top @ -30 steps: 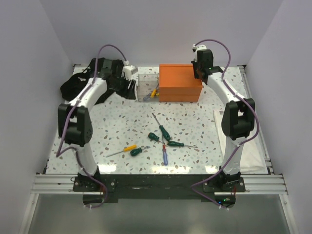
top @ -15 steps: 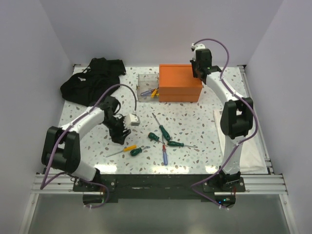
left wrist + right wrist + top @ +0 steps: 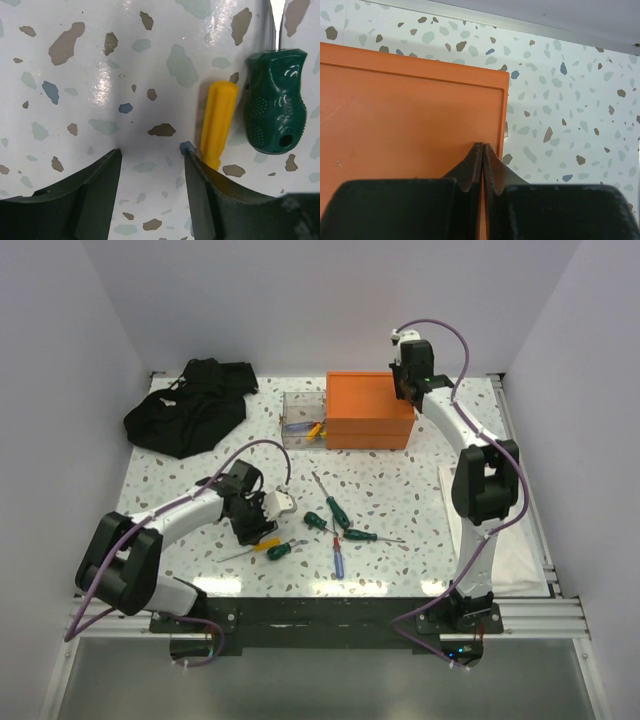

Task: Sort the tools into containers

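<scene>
My left gripper is open and low over the table, right beside a yellow-handled screwdriver. In the left wrist view, the yellow handle lies just outside the right finger, with nothing between the jaws of the gripper. A stubby green screwdriver lies beside it, also seen from above. Three more green screwdrivers and a blue-and-red one lie mid-table. The clear bin holds a few tools. My right gripper is shut and empty over the right edge of the orange box.
A black cloth heap lies at the back left. The orange box stands against the bin's right side. A white sheet lies along the table's right edge.
My left arm has swung from the back by the bin to the front and come down beside the yellow screwdriver. The right arm has hardly moved.
</scene>
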Robot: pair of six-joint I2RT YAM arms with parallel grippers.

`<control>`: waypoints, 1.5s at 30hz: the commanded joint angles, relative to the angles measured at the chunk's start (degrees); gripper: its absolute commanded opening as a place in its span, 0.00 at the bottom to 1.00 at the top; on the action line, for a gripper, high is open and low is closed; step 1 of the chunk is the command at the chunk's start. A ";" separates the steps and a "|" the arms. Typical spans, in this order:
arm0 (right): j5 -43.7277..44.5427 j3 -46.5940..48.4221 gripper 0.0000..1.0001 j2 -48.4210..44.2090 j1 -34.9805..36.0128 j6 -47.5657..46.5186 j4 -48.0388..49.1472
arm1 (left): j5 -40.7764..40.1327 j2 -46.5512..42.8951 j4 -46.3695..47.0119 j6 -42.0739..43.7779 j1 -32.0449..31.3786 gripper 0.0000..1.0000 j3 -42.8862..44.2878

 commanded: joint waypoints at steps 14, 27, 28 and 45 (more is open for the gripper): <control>-1.12 -2.75 0.03 4.33 0.68 -0.58 -10.56 | 9.46 -5.73 -7.39 7.62 0.47 0.60 6.86; -2.00 -0.82 0.02 6.70 0.68 -0.06 -11.61 | 9.46 -0.70 -7.32 11.95 -1.55 0.60 2.74; -2.17 -0.91 0.02 6.70 0.68 -0.06 -11.70 | 9.21 -0.61 -6.79 11.69 -1.64 0.60 2.39; -1.21 -0.11 0.02 7.49 0.68 -0.49 -11.26 | -2.75 -0.42 3.94 4.56 -0.87 0.00 1.94</control>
